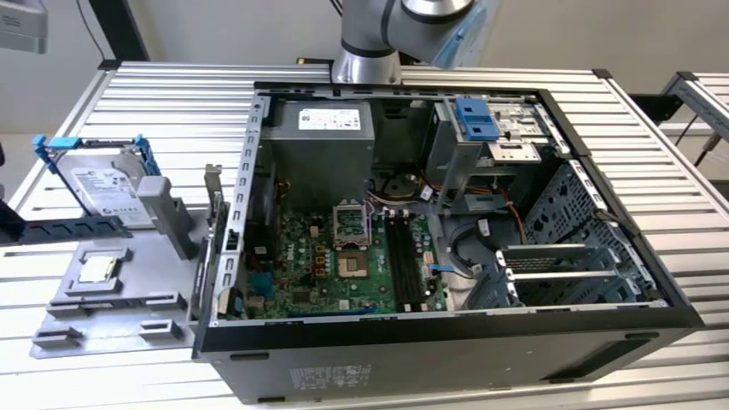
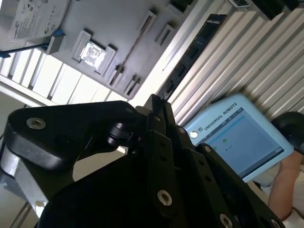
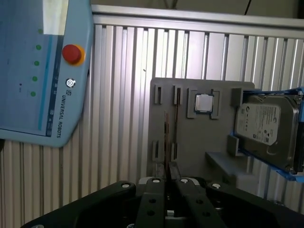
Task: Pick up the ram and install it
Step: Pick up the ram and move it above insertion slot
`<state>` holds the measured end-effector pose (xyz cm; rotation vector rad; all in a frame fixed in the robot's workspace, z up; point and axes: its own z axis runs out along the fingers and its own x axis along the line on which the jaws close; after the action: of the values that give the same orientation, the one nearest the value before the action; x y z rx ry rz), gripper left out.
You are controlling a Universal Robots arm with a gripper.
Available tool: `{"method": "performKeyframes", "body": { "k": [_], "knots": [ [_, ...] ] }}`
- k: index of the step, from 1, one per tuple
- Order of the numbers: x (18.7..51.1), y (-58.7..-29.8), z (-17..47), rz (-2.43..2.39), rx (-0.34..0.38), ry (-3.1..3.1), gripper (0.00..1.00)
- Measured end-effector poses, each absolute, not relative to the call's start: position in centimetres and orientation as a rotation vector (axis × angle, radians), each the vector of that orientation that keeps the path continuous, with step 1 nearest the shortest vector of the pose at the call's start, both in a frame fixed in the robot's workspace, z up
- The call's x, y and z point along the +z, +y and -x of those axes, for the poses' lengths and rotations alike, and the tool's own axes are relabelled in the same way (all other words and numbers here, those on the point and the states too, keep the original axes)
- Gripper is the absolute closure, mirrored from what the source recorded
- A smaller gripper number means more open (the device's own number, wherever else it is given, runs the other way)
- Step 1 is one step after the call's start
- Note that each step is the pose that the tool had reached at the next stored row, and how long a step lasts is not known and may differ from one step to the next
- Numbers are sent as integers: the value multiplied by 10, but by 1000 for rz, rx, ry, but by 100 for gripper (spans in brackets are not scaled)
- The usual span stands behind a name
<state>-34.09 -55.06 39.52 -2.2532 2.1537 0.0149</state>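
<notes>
**Tool shut on the ram above the parts tray**

The tool (image 3: 170, 180) looks down on the grey parts tray (image 3: 199, 137) with its fingers together and the ram between them; in the second wrist view its tip (image 2: 159, 102) shows as one closed black wedge.

Another ram (image 3: 166, 137) stick stands on edge in the tray and reads as a thin line between pairs of small brackets. It sits beside the small square chip (image 3: 204, 102), on the side away from the hard drive (image 3: 266, 126) in its blue frame. In the second wrist view that stick (image 2: 129, 54) lies between the chip and the case's edge.

The worktop (image 1: 160, 94) is ribbed aluminium, pale and reflective. It carries the tray at the exterior view's left and the open black computer case (image 1: 456, 359) in the middle, with the motherboard (image 1: 330, 265) and its long black slots (image 1: 401, 252) exposed. A light-blue teach pendant (image 3: 42, 71) rests on the slats. Behind the worktop is a plain pale wall (image 1: 228, 26).
</notes>
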Motion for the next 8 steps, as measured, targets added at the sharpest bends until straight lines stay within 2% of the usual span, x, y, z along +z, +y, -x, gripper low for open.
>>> {"method": "performKeyframes", "body": {
  "k": [8],
  "knots": [
    [403, -551, 327, 2253, 20, 2151, 100]
  ]
}}
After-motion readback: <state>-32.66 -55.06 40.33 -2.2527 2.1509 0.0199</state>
